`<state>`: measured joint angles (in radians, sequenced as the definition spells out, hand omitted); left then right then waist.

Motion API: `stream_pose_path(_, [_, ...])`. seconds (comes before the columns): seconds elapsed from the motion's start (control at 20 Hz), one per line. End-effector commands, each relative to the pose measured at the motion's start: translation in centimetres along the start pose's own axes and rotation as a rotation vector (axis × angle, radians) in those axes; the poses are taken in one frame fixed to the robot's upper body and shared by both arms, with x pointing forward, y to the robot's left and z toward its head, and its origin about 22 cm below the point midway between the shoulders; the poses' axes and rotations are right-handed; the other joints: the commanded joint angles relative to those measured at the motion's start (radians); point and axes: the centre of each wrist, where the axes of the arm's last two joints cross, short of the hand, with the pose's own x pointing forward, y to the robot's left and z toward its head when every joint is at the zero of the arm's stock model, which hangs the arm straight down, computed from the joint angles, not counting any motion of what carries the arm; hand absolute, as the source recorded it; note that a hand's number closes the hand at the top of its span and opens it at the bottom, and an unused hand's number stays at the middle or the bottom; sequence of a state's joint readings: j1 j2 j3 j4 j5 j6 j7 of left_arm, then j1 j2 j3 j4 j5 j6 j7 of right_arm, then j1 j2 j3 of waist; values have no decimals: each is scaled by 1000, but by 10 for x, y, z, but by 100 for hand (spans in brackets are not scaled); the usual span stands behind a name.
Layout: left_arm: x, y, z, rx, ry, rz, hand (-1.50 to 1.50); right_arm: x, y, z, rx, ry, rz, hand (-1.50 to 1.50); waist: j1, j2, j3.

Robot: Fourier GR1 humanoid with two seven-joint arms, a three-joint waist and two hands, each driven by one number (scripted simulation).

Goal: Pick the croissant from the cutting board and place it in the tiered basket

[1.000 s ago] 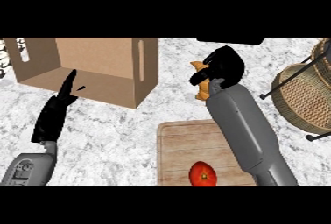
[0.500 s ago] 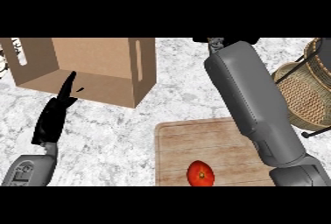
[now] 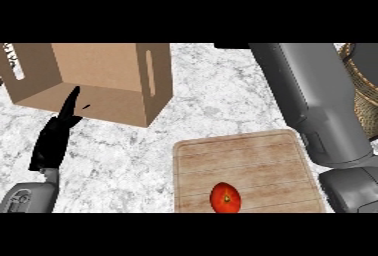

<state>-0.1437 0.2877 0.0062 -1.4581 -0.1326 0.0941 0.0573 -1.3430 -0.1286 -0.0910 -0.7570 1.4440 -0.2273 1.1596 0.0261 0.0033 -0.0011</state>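
The wooden cutting board (image 3: 244,160) lies at the lower middle of the head view. The croissant shows nowhere. My right forearm (image 3: 317,110) rises steeply past the board's right side and leaves the view at the top, so the right hand is out of sight. The wicker tiered basket (image 3: 366,95) shows only as a strip at the right edge, mostly behind that forearm. My left hand (image 3: 52,145) rests open at the left, fingers pointing up, in front of the cardboard box.
A red tomato-like fruit (image 3: 226,198) lies on the near part of the board. An open cardboard box (image 3: 96,75) stands at the upper left. Marble counter (image 3: 214,105) shows between the box and the forearm.
The right arm has lifted and swung up and right; the hand with the croissant, seen one second ago above the board, has gone past the top edge. The left hand has stayed put.
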Motion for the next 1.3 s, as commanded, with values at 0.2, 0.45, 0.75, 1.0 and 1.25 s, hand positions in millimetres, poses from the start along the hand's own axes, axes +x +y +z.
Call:
stream_pose_path(0.2, [10,15,-6,28,3,0,0,-16,-5,-39,25,106,45,150,-14,-1,1])
stream_pose_path(0.45, [7,24,-3,47,3,-10,0,-46,18,-63,-26,130,255,150,-13,-1,0])
stream_pose_path(0.75, [-6,-8,9,35,22,-7,0,-79,19,-96,-80,186,477,150,-26,-5,0])
stream_pose_path(1.0, [11,14,0,45,16,-13,0,-99,11,-105,-57,165,489,150,-35,-10,1])
stream_pose_path(1.25, [-2,17,17,42,20,-6,0,-143,8,-129,43,141,431,150,-27,-8,1])
